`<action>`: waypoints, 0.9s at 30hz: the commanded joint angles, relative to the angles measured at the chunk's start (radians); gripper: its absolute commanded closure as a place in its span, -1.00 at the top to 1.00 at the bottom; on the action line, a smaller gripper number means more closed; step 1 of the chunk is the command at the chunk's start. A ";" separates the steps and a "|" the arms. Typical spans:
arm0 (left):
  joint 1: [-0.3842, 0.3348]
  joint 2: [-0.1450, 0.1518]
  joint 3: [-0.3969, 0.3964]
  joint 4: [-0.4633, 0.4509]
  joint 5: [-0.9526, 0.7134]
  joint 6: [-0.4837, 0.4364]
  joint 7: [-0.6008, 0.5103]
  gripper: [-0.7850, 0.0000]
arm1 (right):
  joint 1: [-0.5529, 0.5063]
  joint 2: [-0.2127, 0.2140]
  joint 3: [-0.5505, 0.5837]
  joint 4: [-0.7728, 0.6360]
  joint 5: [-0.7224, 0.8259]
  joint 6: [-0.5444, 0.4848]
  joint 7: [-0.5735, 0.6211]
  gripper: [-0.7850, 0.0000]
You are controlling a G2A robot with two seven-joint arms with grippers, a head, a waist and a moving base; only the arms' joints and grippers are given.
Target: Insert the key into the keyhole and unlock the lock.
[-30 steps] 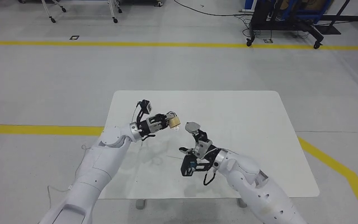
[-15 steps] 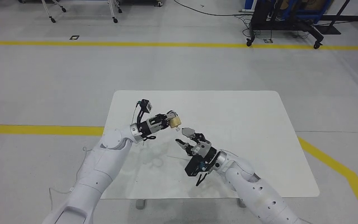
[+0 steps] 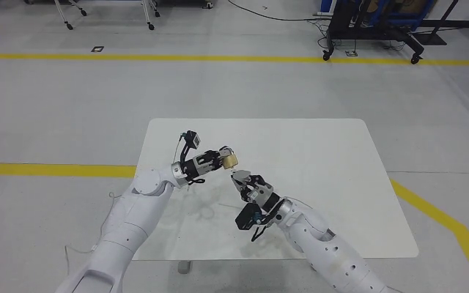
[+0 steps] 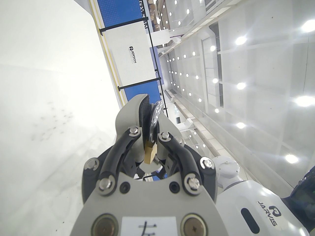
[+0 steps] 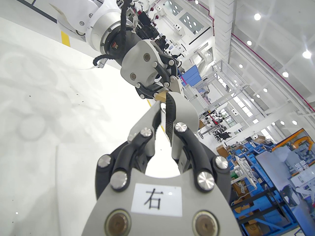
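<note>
Above table (image 3: pixel 330 146), right end effector (image 3: pixel 239 178) nearer lock (image 3: pixel 229 158)

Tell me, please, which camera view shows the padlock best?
The top view: the padlock sticks out of the left gripper, its brass body exposed. The left wrist view shows a strip between the fingers; the right wrist view, just a corner.

Top view down onto table (image 3: pixel 330 146); wrist views close behind left hand (image 4: pixel 151 110), right hand (image 5: pixel 164 101), sharing lock (image 5: pixel 161 96)

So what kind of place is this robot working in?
Likely a factory hall or industrial test floor: yellow lines on the floor, a high ceiling with rows of lamps, and blue partition panels.
</note>
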 commanded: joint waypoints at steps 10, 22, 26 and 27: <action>0.000 -0.002 -0.003 0.003 -0.004 0.015 -0.005 -1.00 | -0.006 -0.003 -0.001 -0.019 -0.038 -0.002 0.048 -0.60; 0.001 -0.003 -0.006 0.004 0.002 0.019 -0.012 -1.00 | 0.001 -0.009 -0.003 -0.028 -0.056 -0.015 0.106 -0.55; 0.002 -0.003 -0.006 0.004 0.005 0.021 -0.014 -1.00 | -0.002 -0.011 0.000 -0.031 -0.057 -0.010 0.122 -0.69; 0.002 -0.003 -0.007 0.003 0.006 0.021 -0.015 -1.00 | -0.002 -0.011 0.000 -0.030 -0.059 -0.011 0.125 -0.73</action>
